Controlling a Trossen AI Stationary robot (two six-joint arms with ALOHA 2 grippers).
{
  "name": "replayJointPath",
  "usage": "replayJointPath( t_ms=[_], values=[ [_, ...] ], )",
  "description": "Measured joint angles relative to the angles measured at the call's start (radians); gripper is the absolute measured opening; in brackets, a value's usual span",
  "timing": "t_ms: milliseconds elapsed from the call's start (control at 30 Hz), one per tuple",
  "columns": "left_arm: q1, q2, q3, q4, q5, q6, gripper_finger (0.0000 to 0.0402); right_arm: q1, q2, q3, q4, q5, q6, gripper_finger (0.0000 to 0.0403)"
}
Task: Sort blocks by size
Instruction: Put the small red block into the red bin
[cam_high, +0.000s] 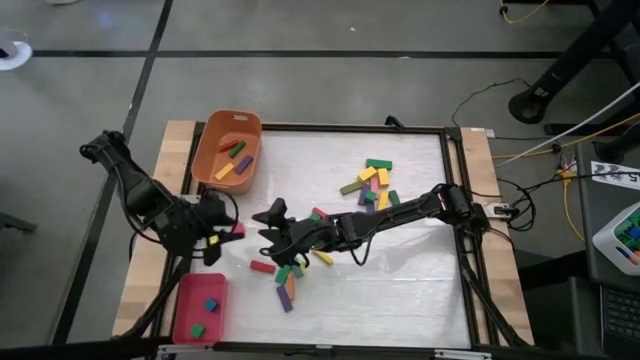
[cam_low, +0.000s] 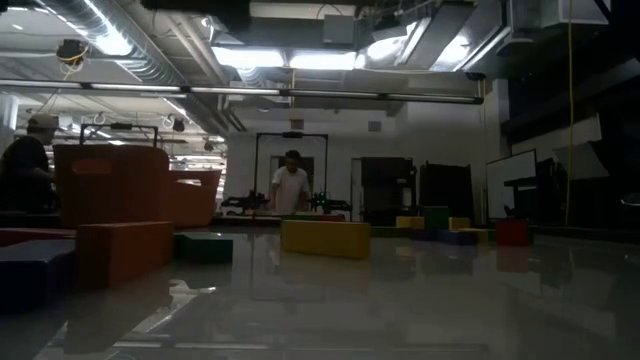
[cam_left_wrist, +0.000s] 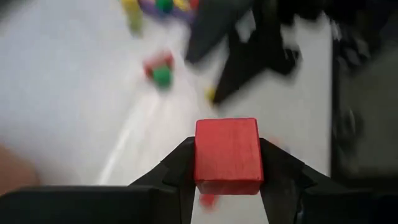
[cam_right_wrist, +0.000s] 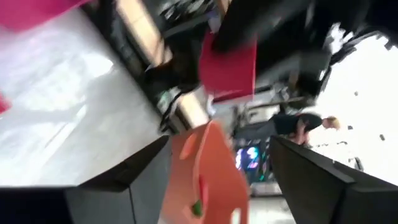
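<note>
While the white table (cam_high: 400, 270) carries two loose clusters of blocks (cam_high: 372, 185), the orange tub (cam_high: 205, 150) holds a few long bars and the flat red tray (cam_high: 185, 300) two small cubes. The left gripper (cam_high: 232, 231) clamps a red cube (cam_left_wrist: 227, 155) between tub and tray. The right gripper (cam_high: 268, 228) hangs spread, empty.

Low view dim, backlit by ceiling lights (cam_low: 300, 58); wrist views blurred.
</note>
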Motion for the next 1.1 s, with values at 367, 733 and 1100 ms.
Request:
replayJointPath(
  t_ms=[367,733,1100],
  values=[
    [-0.149,0.039,0.000,-0.095,0.516,-0.263,0.0123,0.001,0.000,0.000,-0.386,0.075,0.216,0.0275],
    [-0.262,0.196,0.000,-0.094,0.517,-0.454,0.0124,-0.040,0.002,-0.006,-0.604,-0.040,0.382,0.0276],
    [-0.283,0.381,0.000,-0.094,0.516,-0.457,0.0125,-0.149,0.004,-0.009,-0.779,-0.296,0.361,0.0276]
  ],
)
